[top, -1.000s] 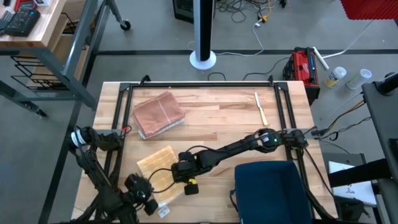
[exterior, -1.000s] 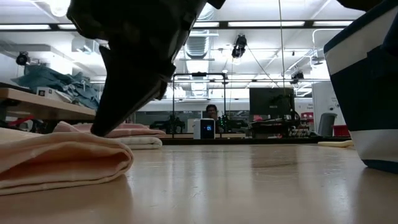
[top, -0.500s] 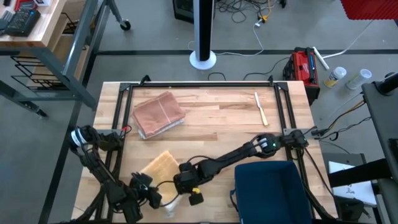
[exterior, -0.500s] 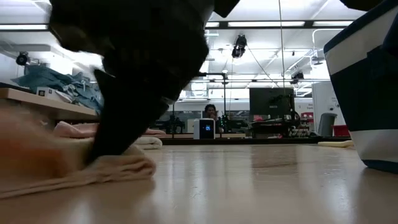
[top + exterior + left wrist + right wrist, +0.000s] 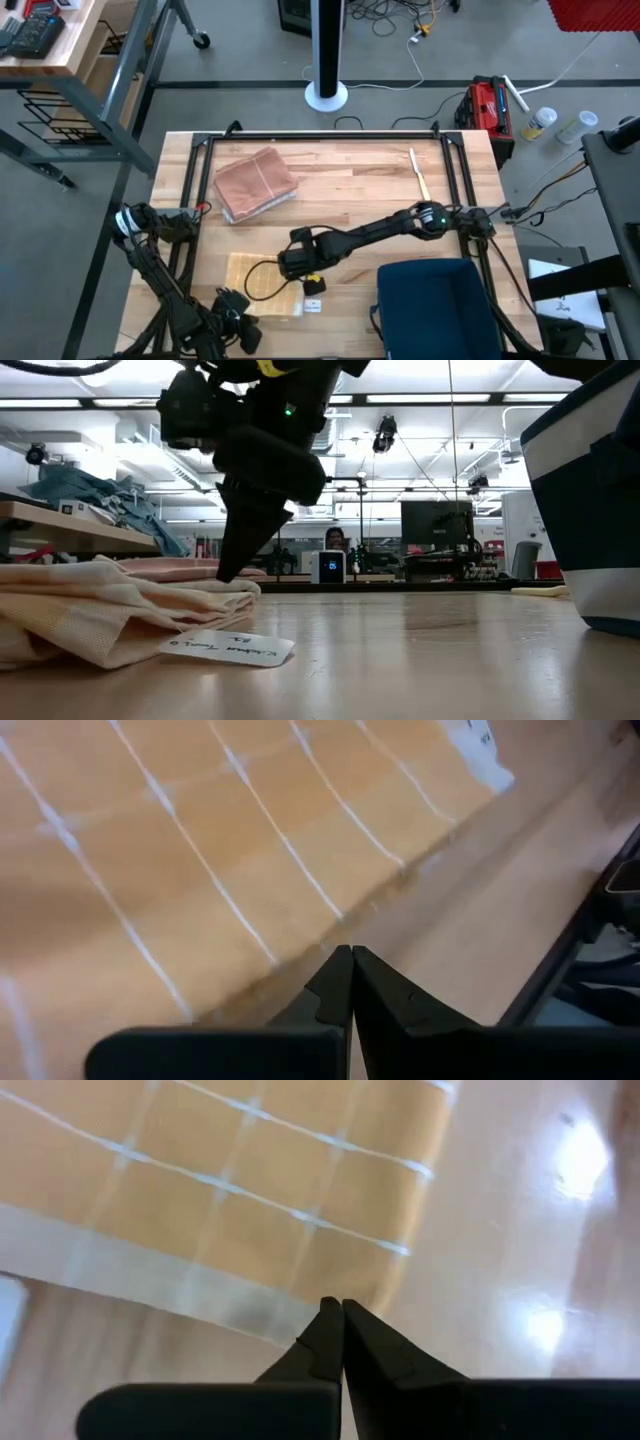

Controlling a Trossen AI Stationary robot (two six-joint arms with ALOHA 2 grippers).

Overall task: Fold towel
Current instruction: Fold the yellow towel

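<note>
Towel (image 5: 262,281) lies flat again near the table's (image 5: 350,190) front-left, tag (image 5: 313,305) poking out, after being bunched and dragged half a second back, so your fold looks laid. Right gripper (image 5: 293,262) has moved to its far edge, pinched shut on nothing. Left gripper (image 5: 232,322) hangs clenched, empty, at the front edge.
</note>
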